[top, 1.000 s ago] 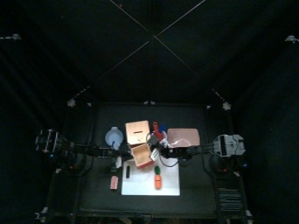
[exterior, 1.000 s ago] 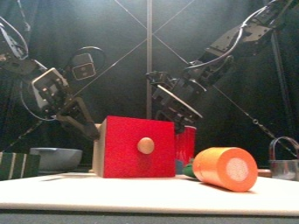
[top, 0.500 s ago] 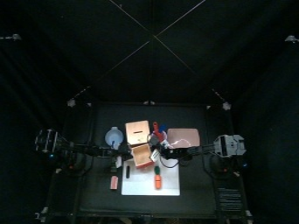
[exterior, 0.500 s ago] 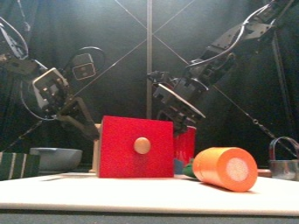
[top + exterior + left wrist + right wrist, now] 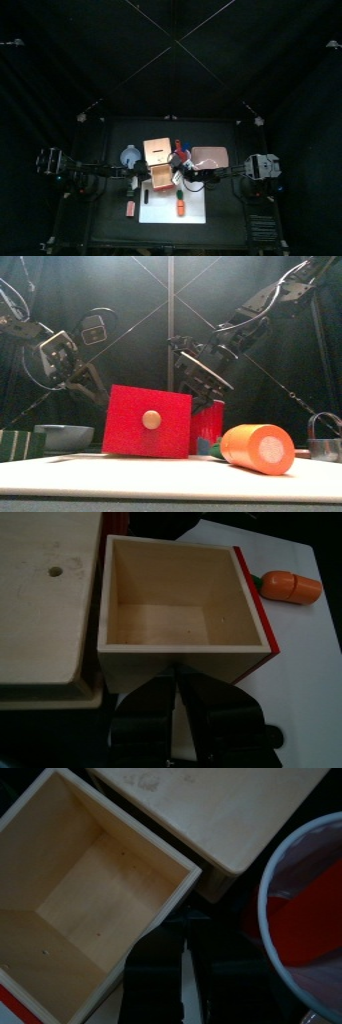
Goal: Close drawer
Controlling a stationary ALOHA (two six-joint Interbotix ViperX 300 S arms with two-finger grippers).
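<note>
The drawer [image 5: 181,607] is a light wooden tray with a red front [image 5: 147,421] and a round wooden knob. It lies open side up in front of the tan wooden box [image 5: 158,150], on the white sheet, and stands tilted in the front view. My left gripper [image 5: 178,684] is shut, its tips against the outside of one drawer side wall. My right gripper [image 5: 185,963] looks shut, just off the opposite side of the drawer [image 5: 94,898]. In the top view the drawer [image 5: 162,178] sits between the two grippers.
An orange carrot-shaped toy [image 5: 257,448] lies on the white sheet [image 5: 190,210] by the drawer's front. A grey bowl [image 5: 130,156] stands left of the box, a pinkish plate [image 5: 210,157] right of it. A small red-orange stick [image 5: 131,207] lies front left.
In the front view the drawer's red front has slid to the left and tilted slightly. Both arms have shifted slightly with it.
</note>
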